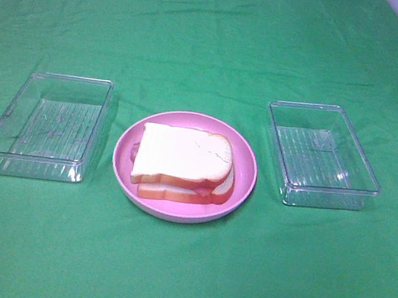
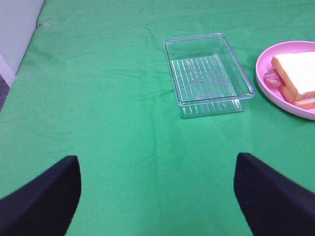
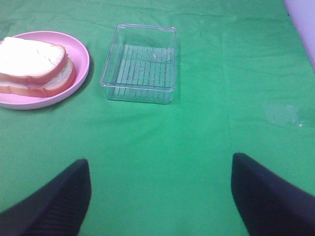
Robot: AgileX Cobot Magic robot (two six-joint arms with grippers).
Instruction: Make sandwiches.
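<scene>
The sandwich (image 1: 185,166) sits stacked on the pink plate (image 1: 242,191), possibly with bacon peeking out. The left end effector (image 2: 157,196) and the right end effector (image 3: 160,194) both hang spread and empty.

The exterior high camera looks down from the near side onto the green cloth (image 1: 217,37), fairly close. Each wrist camera sits well above the cloth (between its own dark fingers), looking forward and inward; both share the pink plate (image 2: 266,86) (image 3: 83,59).

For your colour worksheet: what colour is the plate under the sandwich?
Pink; the plate shows best in the exterior high view.
</scene>
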